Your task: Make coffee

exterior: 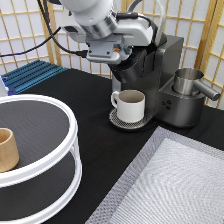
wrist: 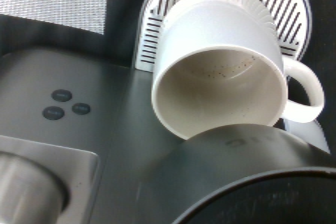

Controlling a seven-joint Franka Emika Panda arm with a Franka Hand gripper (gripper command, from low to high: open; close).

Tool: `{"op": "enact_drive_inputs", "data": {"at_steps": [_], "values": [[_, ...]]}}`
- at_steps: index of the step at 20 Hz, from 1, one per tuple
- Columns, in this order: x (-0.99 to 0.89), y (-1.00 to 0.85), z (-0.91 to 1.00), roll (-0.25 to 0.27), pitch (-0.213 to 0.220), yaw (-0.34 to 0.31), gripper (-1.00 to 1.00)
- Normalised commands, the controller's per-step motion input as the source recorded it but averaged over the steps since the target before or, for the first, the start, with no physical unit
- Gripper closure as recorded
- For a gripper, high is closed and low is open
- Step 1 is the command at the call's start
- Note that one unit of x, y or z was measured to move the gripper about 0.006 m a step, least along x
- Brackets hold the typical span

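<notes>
A white handled mug stands on the round drip tray of a dark grey coffee machine. The mug also shows from above in the wrist view, empty with faint brown specks inside. My gripper hangs at the machine's brew head, above and to the exterior view's left of the mug. The brew head fills the near part of the wrist view. The coffee pod is not in view in either picture.
A steel jug sits on the machine's right part, above three round buttons. A white two-tier round stand at the left carries a tan wooden cup. A grey mat lies at the bottom right. A blue rack is at the back left.
</notes>
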Motion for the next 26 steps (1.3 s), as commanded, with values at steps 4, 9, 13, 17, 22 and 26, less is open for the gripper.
{"op": "enact_drive_inputs", "data": {"at_steps": [4,9,13,17,22,26], "values": [[-0.23,0.26,0.01,0.013,0.000,-0.068,1.00],[-0.26,0.06,0.21,0.021,0.000,-0.078,1.00],[-0.33,0.01,0.27,0.018,0.000,-0.090,1.00],[-0.41,0.15,0.05,0.012,-0.005,-0.081,1.00],[-0.46,0.24,-0.02,0.020,0.000,-0.034,1.00],[-0.50,0.34,0.02,0.005,-0.014,-0.001,1.00]]}}
